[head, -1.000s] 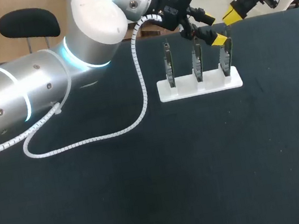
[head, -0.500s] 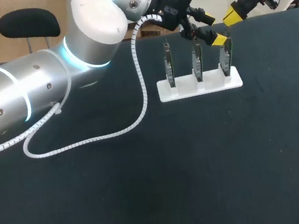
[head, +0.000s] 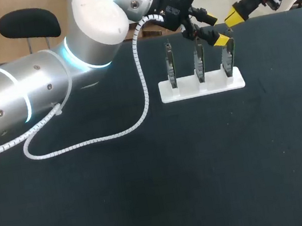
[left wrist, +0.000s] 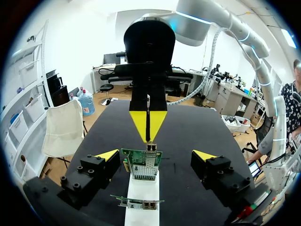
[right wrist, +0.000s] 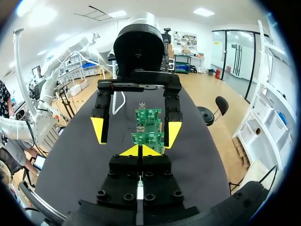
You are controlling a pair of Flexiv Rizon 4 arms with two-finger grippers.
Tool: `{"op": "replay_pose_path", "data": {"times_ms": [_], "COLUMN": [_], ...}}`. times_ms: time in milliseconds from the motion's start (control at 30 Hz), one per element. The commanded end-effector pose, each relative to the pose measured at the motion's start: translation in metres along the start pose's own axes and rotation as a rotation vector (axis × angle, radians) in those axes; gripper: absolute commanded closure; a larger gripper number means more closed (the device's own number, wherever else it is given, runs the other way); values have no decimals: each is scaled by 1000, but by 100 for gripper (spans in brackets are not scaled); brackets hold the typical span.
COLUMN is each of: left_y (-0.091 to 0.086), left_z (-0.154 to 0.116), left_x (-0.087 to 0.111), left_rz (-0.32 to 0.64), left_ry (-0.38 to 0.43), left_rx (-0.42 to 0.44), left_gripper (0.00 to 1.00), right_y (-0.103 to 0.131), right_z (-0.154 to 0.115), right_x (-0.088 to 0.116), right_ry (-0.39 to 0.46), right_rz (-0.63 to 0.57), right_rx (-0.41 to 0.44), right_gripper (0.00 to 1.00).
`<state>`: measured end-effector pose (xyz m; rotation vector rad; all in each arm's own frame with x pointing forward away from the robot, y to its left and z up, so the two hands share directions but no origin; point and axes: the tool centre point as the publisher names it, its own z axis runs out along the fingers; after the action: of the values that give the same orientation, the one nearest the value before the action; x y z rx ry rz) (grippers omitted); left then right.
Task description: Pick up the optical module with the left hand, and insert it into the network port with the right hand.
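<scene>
A white rack at the table's far side holds three upright green network cards. My left gripper stands open around the top of the rightmost card, one yellow fingertip on each side of the card without touching it. A small metal port sits on that card's top edge. My right gripper faces the left one from beyond the rack, shut, its yellow tips just above the port. From the right wrist, the cards stand just ahead of my right gripper. I see no loose optical module.
A white coiled cable from my left arm lies on the black table left of the rack. My left arm's big silver link fills the left back of the table.
</scene>
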<state>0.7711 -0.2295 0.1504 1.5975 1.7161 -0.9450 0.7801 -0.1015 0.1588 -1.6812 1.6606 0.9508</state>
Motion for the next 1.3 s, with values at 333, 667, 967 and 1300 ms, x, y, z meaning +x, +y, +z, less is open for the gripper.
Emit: {"op": "replay_pose_path", "data": {"times_ms": [333, 667, 967, 1300], "left_y": [1, 1, 1, 1], "left_z": [0, 0, 0, 0], "left_x": [-1, -1, -1, -1], "left_rz": [-2, -2, -2, -2], "left_ry": [5, 5, 5, 5], "left_rx": [2, 2, 2, 2], "left_gripper": [0, 0, 0, 0], "right_y": [-3, -3, -1, 0], "right_z": [5, 6, 7, 8], "right_x": [6, 10, 11, 13], "right_ry": [-2, 11, 8, -3], "right_rz": [14, 13, 15, 29], "right_rx": [-6, -10, -15, -9], "right_gripper": [100, 100, 100, 100]}}
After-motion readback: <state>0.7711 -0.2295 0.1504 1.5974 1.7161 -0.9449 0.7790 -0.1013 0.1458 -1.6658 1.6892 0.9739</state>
